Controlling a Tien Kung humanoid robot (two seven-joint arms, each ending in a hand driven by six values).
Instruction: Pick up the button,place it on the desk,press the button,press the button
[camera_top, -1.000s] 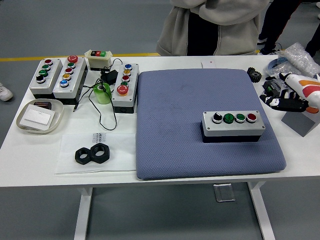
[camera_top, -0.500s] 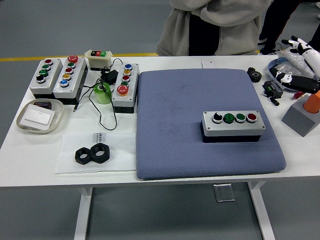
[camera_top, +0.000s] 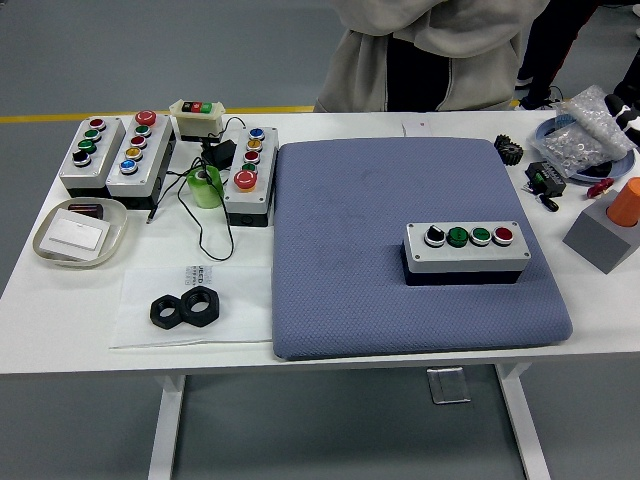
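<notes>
A grey button box (camera_top: 467, 252) with a black knob, two green buttons and a red button lies flat on the blue-grey pad (camera_top: 350, 250), toward its right side. Only my right hand's fingers show in the head view, at the right edge. Nothing touches the box. Three more grey button boxes (camera_top: 92, 152), (camera_top: 138, 147), (camera_top: 250, 175) and a small cream one (camera_top: 197, 117) stand at the table's back left.
A person stands at the far side, arms folded. At the right are a grey block with an orange cylinder (camera_top: 610, 225), a bag of parts (camera_top: 590, 125) and a black gear (camera_top: 510, 151). At the left are a tray (camera_top: 80, 235), two black nuts (camera_top: 185, 308) and a green roll (camera_top: 205, 185).
My right hand rose from the table's right edge, moved up and to the right, and is now only partly in the picture. The button box has not moved.
</notes>
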